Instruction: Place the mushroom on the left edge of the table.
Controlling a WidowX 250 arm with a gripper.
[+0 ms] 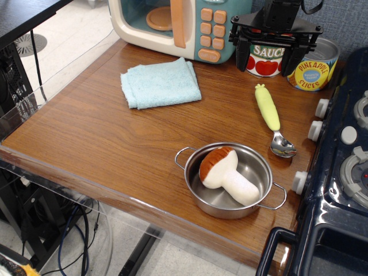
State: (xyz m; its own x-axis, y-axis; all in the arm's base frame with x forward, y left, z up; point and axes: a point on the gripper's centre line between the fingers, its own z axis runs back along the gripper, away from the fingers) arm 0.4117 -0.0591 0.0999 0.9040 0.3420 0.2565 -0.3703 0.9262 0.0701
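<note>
Short white tin can with red tomatoes (265, 60), back of table: label reads "SAUCE", partly hidden. Yellow-and-blue tin can (313, 70) beside it: "PINEAPPLE SLICES". Small print in its blue circle unreadable.

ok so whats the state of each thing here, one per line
mushroom: lying on its side in the pot
steel pot: upright, no lid
gripper: open, empty, raised by the cans
cloth: folded, flat
spoon: lying flat on the table
toy microwave: door shut
sauce can: upright
pineapple can: upright
</note>
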